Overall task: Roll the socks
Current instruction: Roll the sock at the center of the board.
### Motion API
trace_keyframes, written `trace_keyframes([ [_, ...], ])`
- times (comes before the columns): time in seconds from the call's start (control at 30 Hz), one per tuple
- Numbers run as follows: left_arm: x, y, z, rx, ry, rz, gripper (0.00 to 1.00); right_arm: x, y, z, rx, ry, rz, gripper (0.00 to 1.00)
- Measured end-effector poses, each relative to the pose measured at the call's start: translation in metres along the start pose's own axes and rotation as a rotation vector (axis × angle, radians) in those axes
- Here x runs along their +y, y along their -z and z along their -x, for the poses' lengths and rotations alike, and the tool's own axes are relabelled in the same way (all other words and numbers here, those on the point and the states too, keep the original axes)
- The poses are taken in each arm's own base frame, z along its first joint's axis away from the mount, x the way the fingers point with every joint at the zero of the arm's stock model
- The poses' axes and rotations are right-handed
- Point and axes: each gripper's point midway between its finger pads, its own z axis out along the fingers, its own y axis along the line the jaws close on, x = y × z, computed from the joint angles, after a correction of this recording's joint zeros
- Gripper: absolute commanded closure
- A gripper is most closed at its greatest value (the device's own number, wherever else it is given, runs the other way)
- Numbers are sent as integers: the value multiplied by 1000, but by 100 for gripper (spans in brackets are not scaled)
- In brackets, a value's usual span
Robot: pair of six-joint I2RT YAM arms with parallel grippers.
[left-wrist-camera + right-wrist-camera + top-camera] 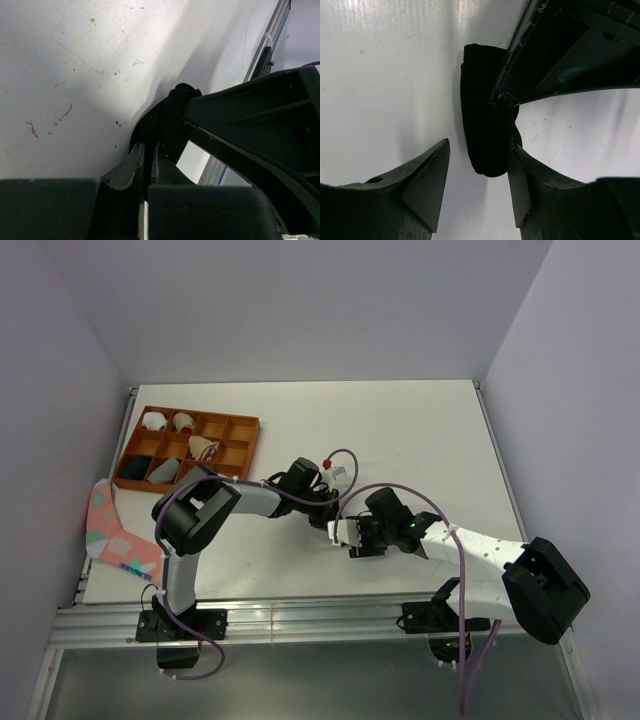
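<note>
Pinching the black sock [482, 125] on the tabletop [380, 75], the left claw [149, 150] is clamped shut on the fabric; the right claw [479, 150] stands open astride the sock's free end. Soft, light and floppy, it likely needs a grip across that bunched end.

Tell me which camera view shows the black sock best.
The right wrist view is best: the black sock shows nearly whole inside the open right claw. The left wrist view shows only a dark fold pinched in the shut left claw. In the top view it cannot be told apart from the dark claws.
</note>
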Motion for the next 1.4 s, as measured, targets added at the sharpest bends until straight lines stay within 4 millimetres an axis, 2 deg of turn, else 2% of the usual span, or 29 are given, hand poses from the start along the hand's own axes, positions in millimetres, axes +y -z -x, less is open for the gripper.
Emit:
trace_keyframes([
  [0.43,0,0,0,2,-1,-4,100,-4,-2,-4,25,12,-17,43],
  [0.67,0,0,0,5,-2,-10,100,-9,-9,-5,31,12,-24,47],
  [0.77,-1,0,0,7,-2,-20,100,-11,-12,-5,33,2,-23,53],
  [0.87,-1,0,0,3,-1,-26,100,-11,-14,-4,38,-19,-10,75],
  [0.9,-1,0,0,1,2,-28,100,-11,-14,-5,44,-26,-6,77],
  [1.03,-1,2,0,-15,42,-19,93,-11,-14,-5,57,-57,8,84],
  [1.17,1,7,-1,-87,145,30,83,-11,-15,-3,55,-86,17,85],
  [1.23,4,11,-3,-140,203,58,82,-10,-16,-1,51,-103,21,85],
  [1.4,10,25,-5,-277,331,126,73,-10,-20,5,45,-143,41,86],
])
